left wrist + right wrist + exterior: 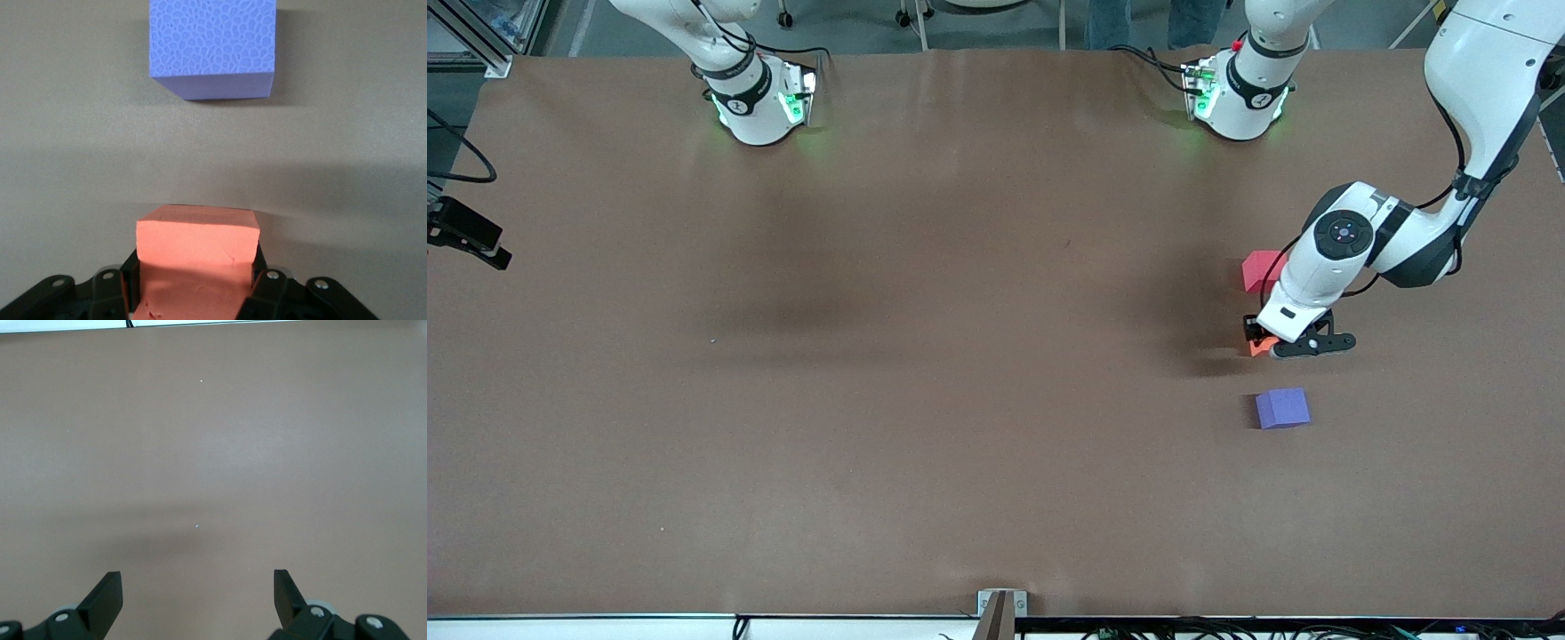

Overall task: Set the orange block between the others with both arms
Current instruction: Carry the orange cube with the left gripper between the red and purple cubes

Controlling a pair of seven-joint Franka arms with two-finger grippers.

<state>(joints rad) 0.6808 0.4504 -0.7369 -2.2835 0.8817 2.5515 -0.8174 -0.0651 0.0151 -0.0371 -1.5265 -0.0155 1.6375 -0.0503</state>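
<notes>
Orange block (197,257): clamped in the left tool (1267,340), held between red-pink cube (1261,269) and purple-blue cube (1282,408), near the table's (925,356) left-arm end. Right tool (198,597): spread wide, empty, waiting.

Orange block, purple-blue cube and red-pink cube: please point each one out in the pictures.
orange block (197,241), left wrist view, on its top face.
purple-blue cube (1282,407), front view, on the middle of the cube.
red-pink cube (1260,269), front view, on the part not hidden by the left arm.
</notes>
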